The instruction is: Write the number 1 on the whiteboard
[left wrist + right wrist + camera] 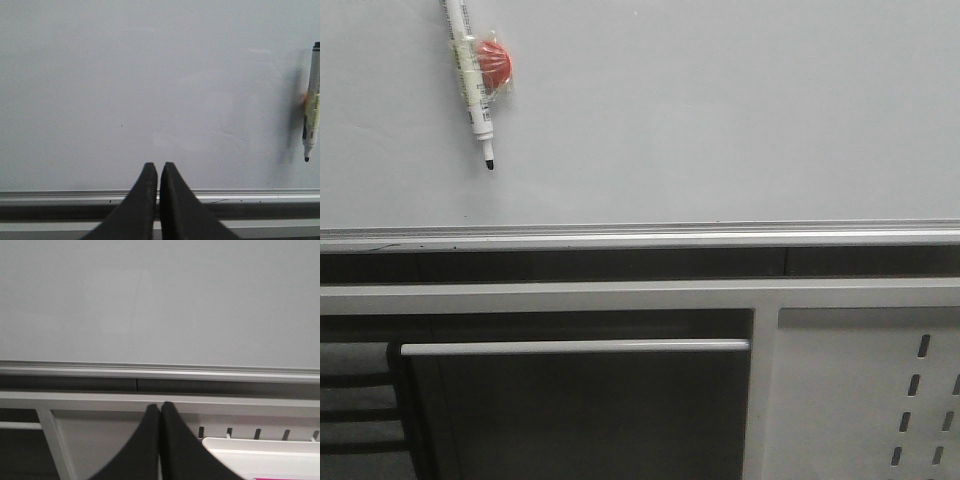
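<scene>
Two black grippers wait with fingers pressed together and nothing between them: the left gripper (159, 167) faces the large pale grey-white whiteboard (720, 110) just above its silver bottom rail (640, 236), the right gripper (160, 407) sits lower, before the perforated grey metal panel (865, 390). No stroke shows, so the number 1 is unwritten. The white marker pen (470, 75) hangs on the board, apparently held by a red round magnet (492, 63), tip downward, presumably parked for pickup.

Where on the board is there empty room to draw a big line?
The whiteboard is bare everywhere right of the marker pen, down to the silver rail. It is crowded only at the upper left, where the pen hangs beside a red magnet. No stroke shows yet.
</scene>
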Robot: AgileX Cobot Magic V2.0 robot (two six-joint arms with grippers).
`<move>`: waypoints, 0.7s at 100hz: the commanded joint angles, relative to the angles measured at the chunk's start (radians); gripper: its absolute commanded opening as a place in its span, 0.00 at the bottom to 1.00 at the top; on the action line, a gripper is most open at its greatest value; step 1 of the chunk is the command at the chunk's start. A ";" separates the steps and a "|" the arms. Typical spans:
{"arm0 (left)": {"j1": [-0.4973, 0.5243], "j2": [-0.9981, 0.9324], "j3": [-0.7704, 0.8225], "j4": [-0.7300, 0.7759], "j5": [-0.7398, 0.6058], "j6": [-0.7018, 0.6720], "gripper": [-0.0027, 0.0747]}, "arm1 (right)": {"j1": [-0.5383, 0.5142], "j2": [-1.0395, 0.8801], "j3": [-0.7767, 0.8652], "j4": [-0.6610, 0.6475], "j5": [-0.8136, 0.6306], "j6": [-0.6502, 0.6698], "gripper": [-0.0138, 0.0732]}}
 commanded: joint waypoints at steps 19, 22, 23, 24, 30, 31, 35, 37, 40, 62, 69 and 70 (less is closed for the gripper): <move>0.001 -0.023 0.040 -0.153 -0.079 -0.010 0.01 | -0.008 -0.016 0.025 0.253 -0.124 -0.003 0.08; 0.001 -0.023 0.040 -0.193 -0.079 -0.010 0.01 | -0.008 -0.016 0.025 0.298 -0.136 -0.003 0.08; 0.001 -0.023 0.040 -0.214 -0.079 -0.010 0.01 | -0.008 -0.016 0.025 0.321 -0.139 -0.003 0.08; 0.001 -0.023 0.040 -0.226 -0.079 -0.010 0.01 | -0.008 -0.016 0.025 0.332 -0.141 -0.003 0.08; 0.001 -0.023 0.040 -0.338 -0.079 -0.010 0.01 | -0.008 -0.016 0.025 0.437 -0.160 -0.003 0.08; 0.001 -0.023 0.040 -0.364 -0.079 -0.010 0.01 | -0.008 -0.016 0.025 0.450 -0.160 -0.003 0.08; 0.001 -0.023 0.040 -0.428 -0.079 -0.010 0.01 | -0.008 -0.016 0.025 0.538 -0.164 -0.003 0.08; 0.001 -0.023 0.040 -0.467 -0.079 -0.010 0.01 | -0.008 -0.016 0.025 0.586 -0.164 -0.003 0.08; 0.001 -0.023 0.037 -0.535 -0.079 -0.010 0.01 | -0.008 -0.016 0.024 0.651 -0.162 -0.003 0.08; 0.001 -0.018 -0.050 -0.652 0.022 -0.010 0.01 | -0.008 -0.009 -0.074 0.721 -0.022 -0.014 0.10; 0.001 0.003 -0.115 -0.591 0.093 0.000 0.01 | -0.008 0.016 -0.138 0.670 0.043 -0.029 0.11; 0.001 0.010 -0.130 -0.578 0.107 0.003 0.01 | -0.008 0.019 -0.145 0.659 0.050 -0.031 0.11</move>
